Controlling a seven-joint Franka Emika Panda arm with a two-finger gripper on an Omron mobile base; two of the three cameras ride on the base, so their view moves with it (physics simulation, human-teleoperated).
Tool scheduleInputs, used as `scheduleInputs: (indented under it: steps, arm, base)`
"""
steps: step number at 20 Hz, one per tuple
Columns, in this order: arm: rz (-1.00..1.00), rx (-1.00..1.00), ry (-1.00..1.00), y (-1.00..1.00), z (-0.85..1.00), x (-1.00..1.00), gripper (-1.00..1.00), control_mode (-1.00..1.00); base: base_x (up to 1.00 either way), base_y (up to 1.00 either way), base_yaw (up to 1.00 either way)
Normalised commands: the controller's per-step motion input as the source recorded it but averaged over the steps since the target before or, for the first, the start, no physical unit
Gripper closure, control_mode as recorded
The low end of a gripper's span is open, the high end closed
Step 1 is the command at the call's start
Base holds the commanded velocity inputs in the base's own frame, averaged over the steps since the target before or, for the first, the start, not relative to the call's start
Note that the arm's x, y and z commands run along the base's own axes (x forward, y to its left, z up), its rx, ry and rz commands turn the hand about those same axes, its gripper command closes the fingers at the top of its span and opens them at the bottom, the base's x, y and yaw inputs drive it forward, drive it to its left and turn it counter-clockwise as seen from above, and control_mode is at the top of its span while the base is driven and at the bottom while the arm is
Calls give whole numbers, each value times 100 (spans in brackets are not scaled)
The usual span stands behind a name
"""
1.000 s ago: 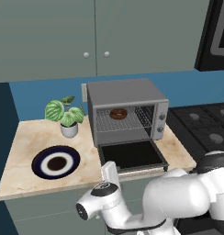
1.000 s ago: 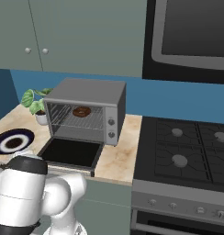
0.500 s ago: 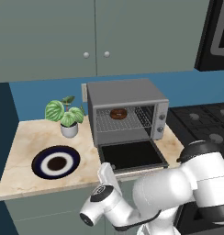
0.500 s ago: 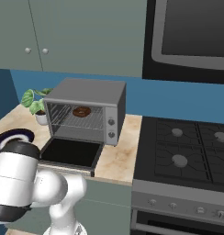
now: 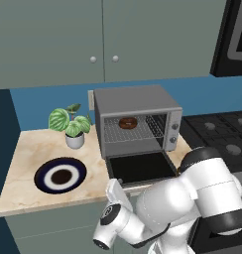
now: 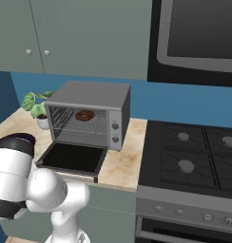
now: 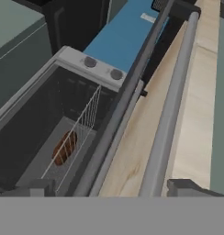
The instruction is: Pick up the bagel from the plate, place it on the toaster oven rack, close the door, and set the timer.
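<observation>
The two-finger dark claw (image 7: 114, 188) stands wide open and holds nothing; in the hand view its two tips rise on either side of the round grey metal handle bar (image 7: 171, 105) that runs along the front edge of the door, and whether either tip touches that bar cannot be told. The boxy grey metal toaster oven (image 5: 135, 101) sits at the back of the pale marbled stone counter (image 5: 29, 149), beyond the claw, its dark cavity open toward the arm. The wide drop-down door (image 5: 140, 167), dark glass in a grey frame, lies flat and fully lowered, reaching out to the counter's front edge, just above the hand. Inside, the silver-grey wire grid rack (image 5: 130, 134) spans the cavity. The round flat plate (image 5: 43, 174), navy rim, white ring and brown centre, lies on the counter to the left of the door, apart from it, with nothing on it. The small dark brown ring-shaped bagel (image 5: 127, 122) rests on the rack, near its middle and toward the back, well apart from the claw. A leafy green plant in a white pot (image 5: 71, 121) stands left of the oven; a black gas hob (image 6: 194, 152) adjoins the counter on the right.
</observation>
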Motion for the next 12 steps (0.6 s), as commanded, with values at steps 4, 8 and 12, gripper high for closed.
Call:
scheduleInputs:
  steps: [4,8,12]
  arm:
    - [9,-2,-12,0,5,0,-100,-100]
    - [5,0,-12,0,46,0,-100,-100]
    - [3,0,-10,0,59,7,-100,-100]
  base:
    - [0,0,0]
    - [0,0,0]
    - [0,0,0]
